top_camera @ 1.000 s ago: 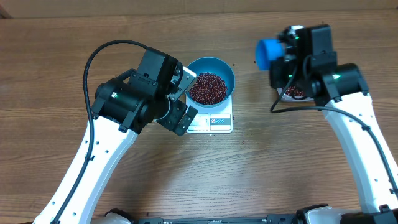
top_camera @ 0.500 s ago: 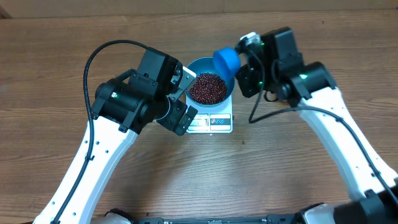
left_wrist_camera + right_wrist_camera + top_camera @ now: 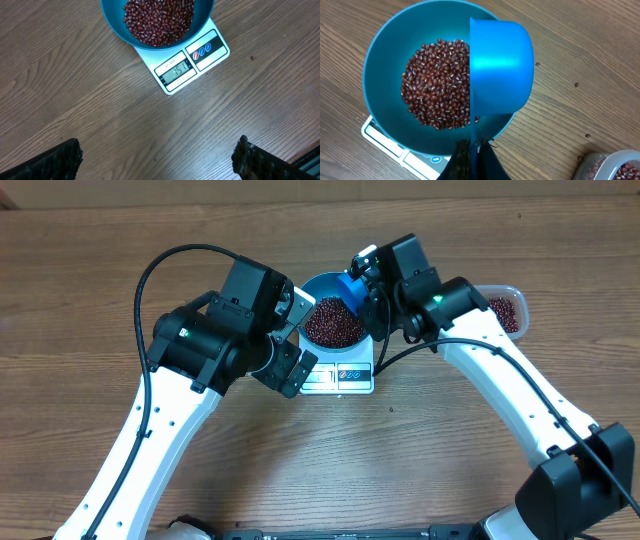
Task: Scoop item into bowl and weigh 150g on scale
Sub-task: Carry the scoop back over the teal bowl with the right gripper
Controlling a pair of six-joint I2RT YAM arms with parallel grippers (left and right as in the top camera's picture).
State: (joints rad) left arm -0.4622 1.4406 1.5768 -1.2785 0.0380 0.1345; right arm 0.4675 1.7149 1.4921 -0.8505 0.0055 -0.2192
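Overhead, I am pinching the scoop [image 3: 349, 287] in my right gripper [image 3: 472, 152] at the bowl's [image 3: 318, 283] one o'clock, left gripper [image 3: 157, 160] spread.

Surface [image 3: 80, 260]: wood-grain laminate, brown, grain running left-right in the overhead view. Directly on it:
- white square scale [image 3: 345, 377] near centre, flat, display and button strip along its near edge, digits showing
- clear plastic tub [image 3: 505, 305] well to the right of the scale, toward the far side, partly hidden by the right arm; dark red-brown beans inside
- loose beans [image 3: 536, 64], a few single ones scattered on bare wood between scale and tub, apart from each other
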